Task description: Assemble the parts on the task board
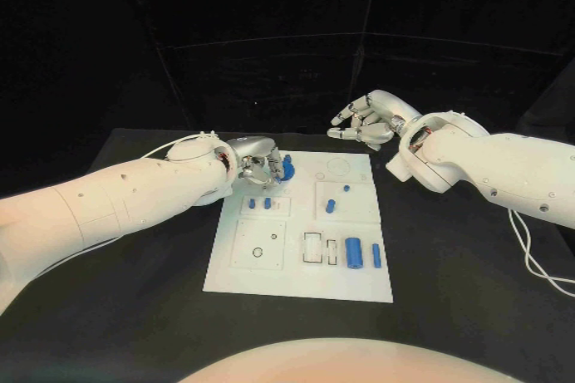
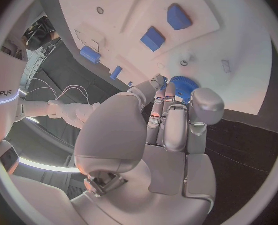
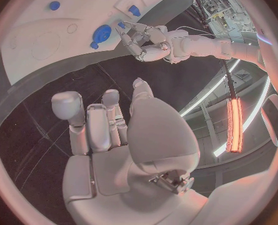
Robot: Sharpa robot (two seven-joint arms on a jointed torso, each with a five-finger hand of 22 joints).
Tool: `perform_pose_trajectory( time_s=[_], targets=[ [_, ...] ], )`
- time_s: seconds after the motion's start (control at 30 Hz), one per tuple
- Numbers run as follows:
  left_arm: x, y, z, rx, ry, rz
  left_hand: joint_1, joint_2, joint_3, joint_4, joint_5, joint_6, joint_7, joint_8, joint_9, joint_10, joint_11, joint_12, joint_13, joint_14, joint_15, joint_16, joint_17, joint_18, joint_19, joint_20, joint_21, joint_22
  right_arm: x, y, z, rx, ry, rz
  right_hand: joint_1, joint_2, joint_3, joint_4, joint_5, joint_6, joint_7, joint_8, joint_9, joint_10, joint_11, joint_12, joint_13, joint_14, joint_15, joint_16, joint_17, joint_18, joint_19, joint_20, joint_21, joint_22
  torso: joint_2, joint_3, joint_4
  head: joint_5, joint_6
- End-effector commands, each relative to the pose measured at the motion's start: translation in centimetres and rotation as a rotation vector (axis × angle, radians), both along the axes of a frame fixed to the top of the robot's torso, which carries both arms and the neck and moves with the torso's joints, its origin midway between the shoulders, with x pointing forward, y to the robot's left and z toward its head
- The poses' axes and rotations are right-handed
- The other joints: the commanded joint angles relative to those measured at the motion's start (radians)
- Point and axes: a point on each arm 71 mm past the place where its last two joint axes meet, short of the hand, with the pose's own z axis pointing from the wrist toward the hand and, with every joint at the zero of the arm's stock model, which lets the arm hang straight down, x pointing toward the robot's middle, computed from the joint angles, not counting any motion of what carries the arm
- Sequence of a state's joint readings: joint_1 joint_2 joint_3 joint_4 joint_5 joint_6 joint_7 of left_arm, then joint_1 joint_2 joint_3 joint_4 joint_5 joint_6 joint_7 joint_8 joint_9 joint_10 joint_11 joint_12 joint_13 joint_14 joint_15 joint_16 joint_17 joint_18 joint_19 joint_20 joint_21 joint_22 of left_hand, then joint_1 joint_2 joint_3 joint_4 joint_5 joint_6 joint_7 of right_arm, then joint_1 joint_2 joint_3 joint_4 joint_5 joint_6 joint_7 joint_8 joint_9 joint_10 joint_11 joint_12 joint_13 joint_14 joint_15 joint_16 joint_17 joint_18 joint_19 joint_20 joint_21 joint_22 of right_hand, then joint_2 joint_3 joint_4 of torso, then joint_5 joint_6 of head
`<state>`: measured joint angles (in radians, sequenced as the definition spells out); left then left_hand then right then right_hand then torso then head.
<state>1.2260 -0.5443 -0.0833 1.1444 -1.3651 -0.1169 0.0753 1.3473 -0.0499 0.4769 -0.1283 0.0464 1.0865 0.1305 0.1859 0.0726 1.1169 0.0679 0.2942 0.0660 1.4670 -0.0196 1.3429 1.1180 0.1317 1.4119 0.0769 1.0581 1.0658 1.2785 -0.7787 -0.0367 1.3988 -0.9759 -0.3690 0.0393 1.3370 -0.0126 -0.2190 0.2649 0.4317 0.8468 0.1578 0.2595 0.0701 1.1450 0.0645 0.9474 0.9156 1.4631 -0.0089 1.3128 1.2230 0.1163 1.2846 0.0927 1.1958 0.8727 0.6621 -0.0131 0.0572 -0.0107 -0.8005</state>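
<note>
Step in hand: seating the blue gear [image 2: 184,86] on the white board [image 1: 300,275]. Left hand [image 1: 259,164]: fingertips apparently touching gear, grip unclear. Right hand [image 1: 369,121]: fingers loosely curled, empty. Next: press gear down squarely.

I see the task board [image 1: 300,275] brightly lit against dark surroundings; my wrist views bend edges, and a light bar [image 3: 234,125] glares orange.
</note>
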Motion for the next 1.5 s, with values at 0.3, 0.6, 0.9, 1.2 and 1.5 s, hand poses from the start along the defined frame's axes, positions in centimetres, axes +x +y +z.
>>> perform_pose_trajectory(
  time_s=[0.3, 0.6, 0.9, 1.2, 1.5],
  targets=[
    [-0.2, 2.5, 0.2, -0.02, 0.041, 0.054, -0.014, -0.008, 0.01, -0.001, 0.002, 0.003, 0.005, -0.007, 0.0, 0.008, 0.0, -0.008, 0.0, 0.026, 0.002, -0.004, -0.004, -0.017, -0.005, 0.003, 0.009, 0.006, 0.1, -0.1, 0.2, 0.005, -0.01, -0.002, 0.004, 0.006, -0.001, -0.005, 0.006, -0.002, -0.006, 0.003, -0.001, 0.004, -0.001, -0.006, -0.001, 0.029, -0.007, -0.003, -0.001, 0.011, 0.0, -0.004, -0.007, -0.001, 0.0, -0.0004, 0.0003, 0.003, -0.008],
    [0.2, 3.1, -0.3, 0.008, 0.075, 0.07, -0.02, -0.014, 0.012, -0.002, 0.002, 0.002, 0.004, -0.01, -0.001, 0.009, 0.0, -0.013, 0.0, 0.025, 0.002, -0.005, -0.009, -0.016, -0.006, 0.003, 0.009, 0.006, 0.1, -0.1, 0.1, 0.004, -0.008, 0.0, 0.004, 0.006, -0.001, -0.005, 0.006, -0.002, -0.006, 0.003, -0.001, 0.004, -0.001, -0.006, -0.001, 0.029, -0.007, -0.003, -0.001, 0.011, 0.0, -0.004, -0.007, -0.001, 0.001, 0.0003, -0.0018, 0.01, -0.006],
    [0.6, 3.3, -0.6, 0.024, 0.092, 0.078, -0.023, -0.017, 0.013, -0.003, 0.002, 0.001, 0.004, -0.012, -0.001, 0.008, 0.0, -0.016, 0.0, 0.025, 0.002, -0.006, -0.011, -0.016, -0.007, 0.003, 0.008, 0.006, 0.1, -0.1, 0.1, 0.004, -0.008, 0.0, 0.004, 0.006, -0.001, -0.005, 0.006, -0.002, -0.006, 0.003, -0.001, 0.004, -0.001, -0.006, -0.001, 0.029, -0.007, -0.003, -0.001, 0.011, 0.0, -0.004, -0.007, -0.001, 0.001, 0.0011, -0.0026, 0.011, -0.008],
    [0.6, 2.7, -0.8, 0.03, 0.108, 0.065, -0.023, -0.017, 0.013, -0.003, 0.002, 0.0, 0.004, -0.013, -0.001, 0.009, 0.0, -0.016, 0.0, 0.024, 0.002, -0.006, -0.011, -0.016, -0.007, 0.004, 0.009, 0.006, 0.1, -0.1, 0.1, 0.004, -0.008, 0.001, 0.004, 0.006, -0.001, -0.005, 0.006, -0.002, -0.006, 0.003, -0.001, 0.004, -0.001, -0.006, -0.001, 0.029, -0.007, -0.003, -0.001, 0.011, 0.0, -0.004, -0.007, -0.001, 0.001, 0.0003, -0.0026, 0.011, -0.009],
    [0.5, 2.4, -0.9, 0.037, 0.122, 0.054, -0.024, -0.018, 0.013, -0.004, 0.002, 0.001, 0.003, -0.013, -0.001, 0.01, -0.001, -0.017, 0.0, 0.024, 0.002, -0.007, -0.014, -0.016, -0.008, 0.004, 0.008, 0.006, 0.1, -0.1, 0.1, 0.004, -0.008, 0.001, 0.004, 0.006, -0.001, -0.005, 0.006, -0.002, -0.006, 0.003, -0.001, 0.004, -0.001, -0.006, -0.001, 0.029, -0.007, -0.003, -0.001, 0.011, 0.0, -0.004, -0.007, -0.001, 0.001, 0.0, -0.0016, 0.01, -0.01]
  ],
)
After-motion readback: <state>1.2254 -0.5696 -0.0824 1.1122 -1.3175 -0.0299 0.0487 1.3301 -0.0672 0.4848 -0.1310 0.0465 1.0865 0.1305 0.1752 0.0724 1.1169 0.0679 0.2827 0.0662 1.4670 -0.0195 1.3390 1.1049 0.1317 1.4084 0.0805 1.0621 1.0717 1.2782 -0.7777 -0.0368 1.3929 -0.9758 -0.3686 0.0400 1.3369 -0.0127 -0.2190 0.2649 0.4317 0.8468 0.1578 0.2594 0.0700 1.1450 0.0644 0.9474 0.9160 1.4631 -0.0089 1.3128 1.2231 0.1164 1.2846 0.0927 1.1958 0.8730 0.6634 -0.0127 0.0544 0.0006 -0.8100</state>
